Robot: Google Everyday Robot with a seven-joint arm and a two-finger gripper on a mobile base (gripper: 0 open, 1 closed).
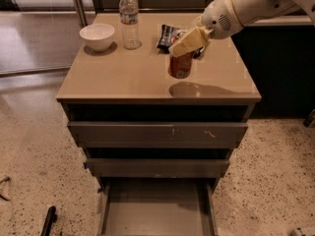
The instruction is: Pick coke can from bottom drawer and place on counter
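My gripper [186,44] is shut on the coke can [180,66], a red-brown can held upright over the middle right of the tan counter [123,77]. The can hangs a little above the counter, with its shadow just in front of it. My white arm reaches in from the upper right. The bottom drawer [156,213] is pulled open at the bottom of the view and its grey floor is bare.
A white bowl [97,35] and a clear water bottle [130,18] stand at the counter's back left. A dark snack bag [167,36] lies behind the can. The two upper drawers are slightly open. A dark tool [48,219] lies on the speckled floor at lower left.
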